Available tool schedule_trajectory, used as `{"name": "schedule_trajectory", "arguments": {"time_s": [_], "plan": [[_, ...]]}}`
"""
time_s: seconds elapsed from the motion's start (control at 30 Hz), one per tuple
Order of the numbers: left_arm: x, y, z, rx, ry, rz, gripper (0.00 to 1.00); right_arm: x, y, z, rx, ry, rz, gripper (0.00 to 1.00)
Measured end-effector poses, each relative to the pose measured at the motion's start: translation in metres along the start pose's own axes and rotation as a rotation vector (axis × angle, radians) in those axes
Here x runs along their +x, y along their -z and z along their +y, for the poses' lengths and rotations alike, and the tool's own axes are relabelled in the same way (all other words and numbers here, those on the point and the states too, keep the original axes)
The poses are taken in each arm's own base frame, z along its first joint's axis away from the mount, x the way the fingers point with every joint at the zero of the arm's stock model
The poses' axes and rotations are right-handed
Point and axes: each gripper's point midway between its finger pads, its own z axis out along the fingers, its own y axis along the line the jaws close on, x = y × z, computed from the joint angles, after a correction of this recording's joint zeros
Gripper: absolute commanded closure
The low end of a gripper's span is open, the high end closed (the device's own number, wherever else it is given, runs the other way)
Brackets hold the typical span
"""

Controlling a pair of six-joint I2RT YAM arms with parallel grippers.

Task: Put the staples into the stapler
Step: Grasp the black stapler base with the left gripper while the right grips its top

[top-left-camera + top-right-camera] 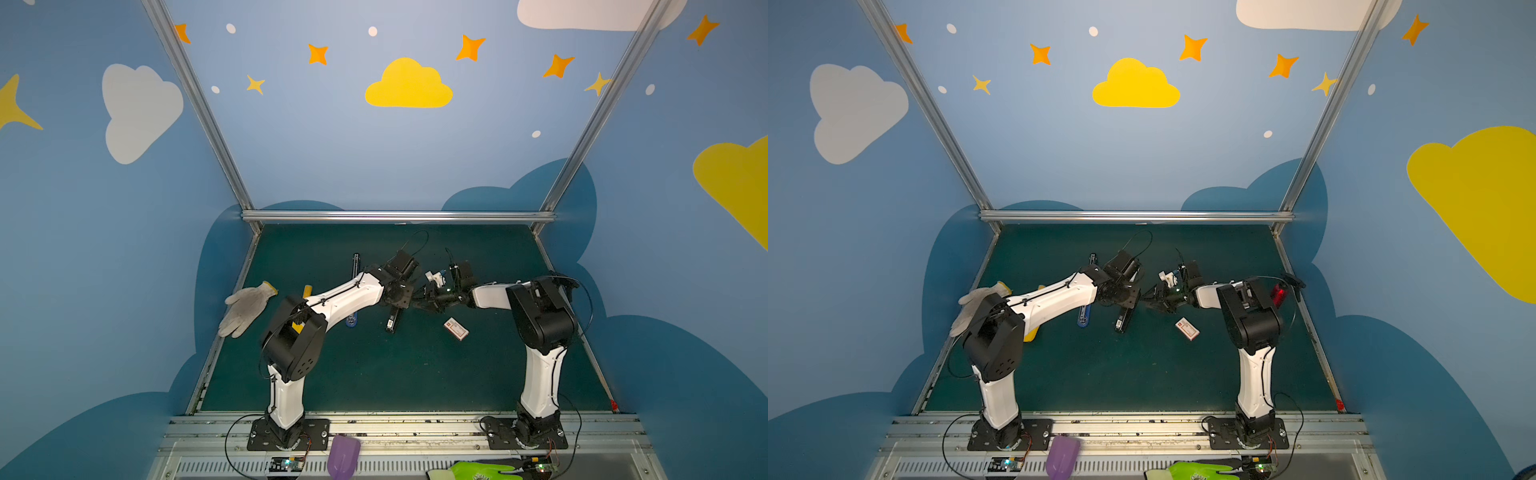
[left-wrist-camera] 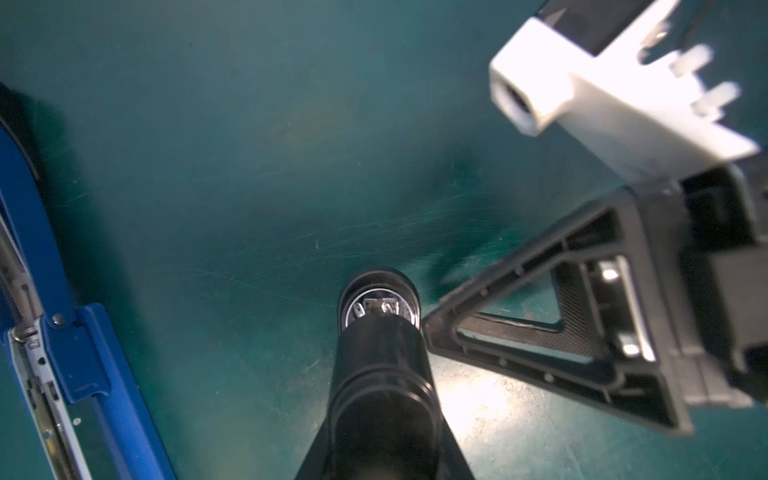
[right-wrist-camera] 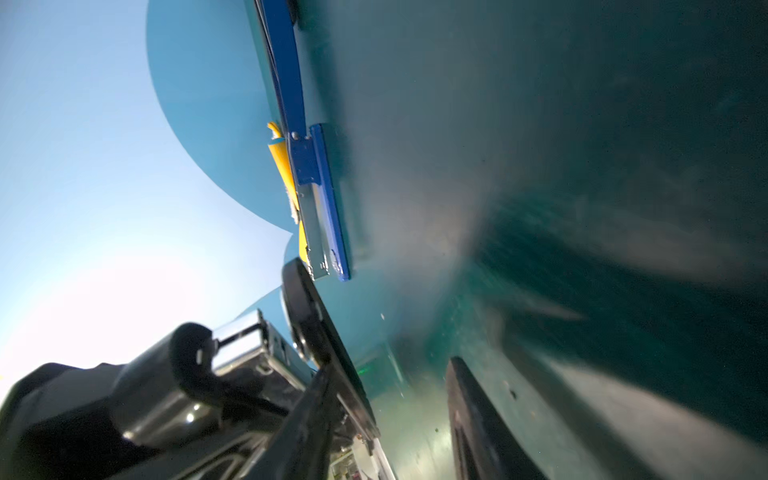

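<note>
The staples are hidden inside their box [image 1: 456, 328], which lies on the worktop [image 1: 374, 374] near the right pincer [image 3: 399, 365]. That pincer's jaws stand apart with nothing between them. The left pincer [image 1: 398, 297] looks clamped on a black stapler [image 2: 382, 374]. We judge the strips light, slick and quick to snap, so we would take the box by its long sides and a strip by its flanks. Both wrist views show the blue stapler [image 2: 83, 353] lying opened with its rail exposed. In both top views the left arm [image 1: 345, 295] half hides it.
</note>
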Motion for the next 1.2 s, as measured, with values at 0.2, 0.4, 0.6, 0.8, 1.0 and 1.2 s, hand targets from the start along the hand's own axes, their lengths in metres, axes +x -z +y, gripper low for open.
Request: {"name": "schedule_trajectory", "arguments": {"time_s": [0.2,0.4,0.6,0.8,1.0,1.2], "plan": [[0.001,-0.001,0.003,-0.006,0.011,0.003,0.96,-0.002,-0.006,0.003,-0.051,-0.015,0.013,0.62],[0.0,-0.001,0.004,-0.011,0.017,0.002,0.96,-0.004,-0.008,0.009,-0.079,-0.008,0.016,0.64],[0.0,-0.001,0.003,-0.005,0.018,0.004,0.96,-0.008,-0.008,0.017,-0.11,0.009,0.002,0.68],[0.001,-0.001,-0.002,0.014,0.017,0.01,0.96,-0.006,-0.014,0.017,-0.129,0.011,0.018,0.7],[0.002,-0.001,-0.001,0.01,0.021,0.011,0.96,-0.004,-0.018,0.023,-0.149,0.032,0.036,0.94],[0.001,-0.003,0.003,0.012,0.045,0.001,0.96,-0.009,-0.018,0.02,-0.169,0.039,0.041,1.0]]}}
